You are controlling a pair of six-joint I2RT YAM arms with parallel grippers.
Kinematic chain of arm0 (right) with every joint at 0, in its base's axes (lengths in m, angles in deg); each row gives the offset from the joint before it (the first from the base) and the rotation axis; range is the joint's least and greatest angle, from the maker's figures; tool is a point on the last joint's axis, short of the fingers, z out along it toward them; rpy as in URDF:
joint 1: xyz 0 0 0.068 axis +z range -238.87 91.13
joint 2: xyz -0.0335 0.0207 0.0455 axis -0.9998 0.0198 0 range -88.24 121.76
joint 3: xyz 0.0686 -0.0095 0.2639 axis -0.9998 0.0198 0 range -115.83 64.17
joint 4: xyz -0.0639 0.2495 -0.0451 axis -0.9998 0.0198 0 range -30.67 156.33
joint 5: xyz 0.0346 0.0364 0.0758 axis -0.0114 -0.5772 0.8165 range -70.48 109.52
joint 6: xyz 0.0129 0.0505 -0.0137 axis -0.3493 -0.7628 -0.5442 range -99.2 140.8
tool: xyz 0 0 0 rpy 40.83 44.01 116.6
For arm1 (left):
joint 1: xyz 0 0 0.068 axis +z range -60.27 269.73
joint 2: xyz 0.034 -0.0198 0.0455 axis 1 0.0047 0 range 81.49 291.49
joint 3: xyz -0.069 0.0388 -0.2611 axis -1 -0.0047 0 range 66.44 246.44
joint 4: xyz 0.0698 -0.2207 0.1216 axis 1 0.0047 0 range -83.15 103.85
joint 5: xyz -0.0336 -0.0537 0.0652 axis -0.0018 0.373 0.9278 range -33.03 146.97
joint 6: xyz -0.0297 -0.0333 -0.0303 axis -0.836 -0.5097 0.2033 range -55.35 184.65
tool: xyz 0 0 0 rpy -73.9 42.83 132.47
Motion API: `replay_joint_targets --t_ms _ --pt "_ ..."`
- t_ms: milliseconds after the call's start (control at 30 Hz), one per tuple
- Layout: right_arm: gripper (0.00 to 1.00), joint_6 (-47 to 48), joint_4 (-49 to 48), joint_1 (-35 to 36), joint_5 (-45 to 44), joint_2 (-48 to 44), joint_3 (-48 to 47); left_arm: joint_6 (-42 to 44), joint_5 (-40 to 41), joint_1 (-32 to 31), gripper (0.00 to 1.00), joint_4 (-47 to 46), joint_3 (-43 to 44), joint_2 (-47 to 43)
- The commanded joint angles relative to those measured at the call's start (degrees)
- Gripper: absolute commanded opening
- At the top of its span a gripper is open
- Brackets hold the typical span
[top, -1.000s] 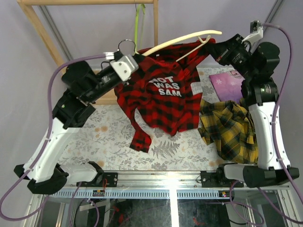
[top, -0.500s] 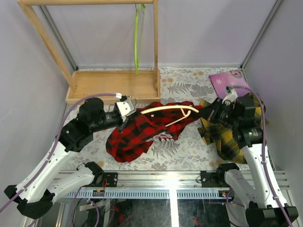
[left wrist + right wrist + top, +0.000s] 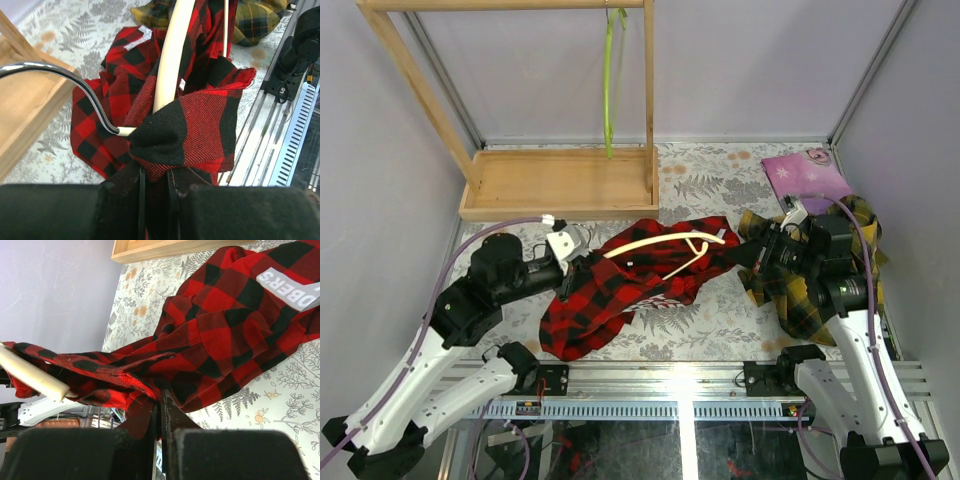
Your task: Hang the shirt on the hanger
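The red-and-black plaid shirt point(image 3: 610, 295) lies low over the table, stretched between my two grippers. The cream hanger point(image 3: 660, 241) runs through its upper part, its thin bar showing on top. My left gripper point(image 3: 582, 262) is shut on the shirt's cloth at the hook end; in the left wrist view the cloth point(image 3: 190, 130) bunches over the jaws, with the hanger's arm point(image 3: 170, 60) and metal hook point(image 3: 60, 75) just ahead. My right gripper point(image 3: 745, 252) is shut on the shirt's other edge point(image 3: 150, 390); the hanger's tip point(image 3: 30, 372) and white lettering point(image 3: 290, 285) show there.
A wooden rack point(image 3: 555, 180) stands at the back left with a lime-green hanger point(image 3: 610, 80) hanging from its bar. A yellow-and-dark plaid shirt point(image 3: 810, 290) lies under the right arm. A purple sheet point(image 3: 805, 175) lies at the back right.
Both arms have come down from high up, lowering the shirt and hanger to the table. Over the last half second they shifted a little left and nearer, and the shirt crumpled flatter.
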Motion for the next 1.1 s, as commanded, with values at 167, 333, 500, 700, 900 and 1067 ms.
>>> replay_joint_targets --t_ms 167,333,500,700,900,1067 --pt "0.0 2.7 -0.7 -1.8 -7.5 2.7 -3.6 -9.0 5.8 0.5 0.0 2.5 4.7 3.8" --pt "0.0 2.7 -0.7 -1.8 -7.6 2.9 -3.8 -9.5 6.7 0.5 0.0 1.2 2.8 2.0" --pt "0.0 2.7 -1.5 -1.8 -7.2 3.1 -3.7 -6.8 8.2 0.6 0.0 1.6 2.7 0.8" --pt "0.0 2.7 -2.2 -1.7 -8.9 5.3 -6.2 -1.4 10.2 -0.1 0.0 3.5 4.1 1.6" --pt "0.0 3.3 -1.1 -1.7 -11.3 10.1 -12.2 1.2 12.4 -2.1 0.0 4.5 6.4 2.8" --pt "0.0 6.3 2.9 -1.7 -11.8 14.6 -17.7 2.7 19.2 -5.8 0.0 6.1 8.2 4.7"
